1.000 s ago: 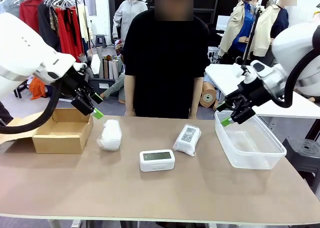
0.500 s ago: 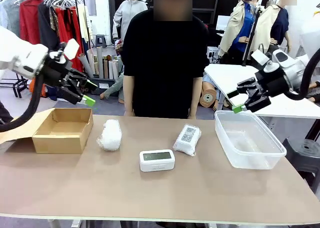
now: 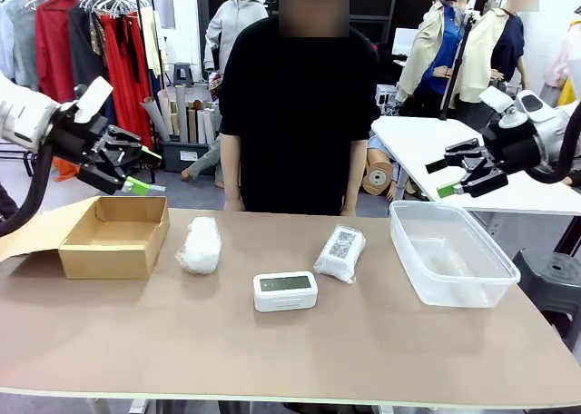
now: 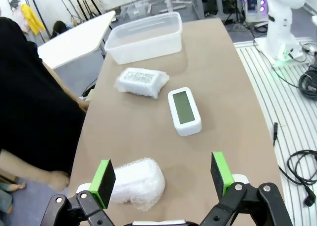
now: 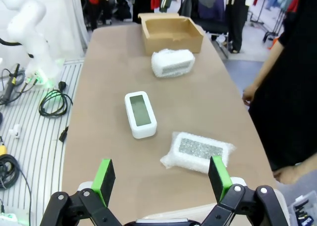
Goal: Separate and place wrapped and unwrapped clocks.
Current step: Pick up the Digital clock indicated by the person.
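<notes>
The front camera is looking from the robot's side across the table (image 3: 182,341) at the person (image 3: 300,114) at the far edge, taking in the whole top. The left wrist camera is looking down from above the left end, along the table toward the clear tub (image 4: 143,42) — the right wrist camera is facing the opposite way, toward the cardboard box (image 5: 173,41). All three are sharing the bare clock (image 3: 285,291), labelled bundle (image 3: 340,252) and plain bundle (image 3: 200,244).

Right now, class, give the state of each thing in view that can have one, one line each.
Box: open, empty.
Tub: lidless, empty.
Plain bundle: wrapped, on the table.
Labelled bundle: wrapped, on the table, label up.
Clock: unwrapped, on the table.
Left fingers: open, empty.
Right fingers: open, empty.
</notes>
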Controlling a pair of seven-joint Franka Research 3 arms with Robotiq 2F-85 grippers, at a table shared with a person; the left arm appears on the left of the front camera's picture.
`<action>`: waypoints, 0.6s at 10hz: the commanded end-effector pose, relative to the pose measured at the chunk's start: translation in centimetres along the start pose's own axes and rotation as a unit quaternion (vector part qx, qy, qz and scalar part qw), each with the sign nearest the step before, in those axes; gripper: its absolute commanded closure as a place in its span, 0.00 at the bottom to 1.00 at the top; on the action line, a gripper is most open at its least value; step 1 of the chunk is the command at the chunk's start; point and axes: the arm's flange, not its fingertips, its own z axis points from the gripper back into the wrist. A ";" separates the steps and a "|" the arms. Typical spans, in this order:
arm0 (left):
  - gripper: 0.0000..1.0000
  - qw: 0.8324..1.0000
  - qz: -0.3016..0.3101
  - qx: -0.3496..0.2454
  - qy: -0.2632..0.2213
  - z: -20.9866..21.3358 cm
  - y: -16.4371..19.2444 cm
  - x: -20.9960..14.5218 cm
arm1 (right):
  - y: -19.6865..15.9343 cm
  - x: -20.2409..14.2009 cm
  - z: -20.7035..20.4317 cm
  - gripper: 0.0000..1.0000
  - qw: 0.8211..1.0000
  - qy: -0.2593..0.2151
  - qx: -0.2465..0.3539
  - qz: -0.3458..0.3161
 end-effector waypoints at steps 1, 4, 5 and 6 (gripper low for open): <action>0.00 0.999 0.017 0.006 -0.045 0.4 1.4 -0.5 | -1.4 -0.4 0.7 0.00 0.999 -0.031 0.000 0.014; 0.00 0.997 0.042 0.037 -0.058 0.5 2.3 -1.1 | -1.8 -1.1 1.0 0.00 0.999 -0.042 0.004 0.011; 0.00 0.996 0.047 0.042 -0.063 0.5 2.7 -1.3 | -2.0 -1.2 1.1 0.00 0.999 -0.045 0.006 0.010; 0.00 0.996 0.049 0.038 -0.062 0.4 2.9 -1.4 | -2.0 -1.3 1.0 0.00 0.999 -0.047 0.006 0.009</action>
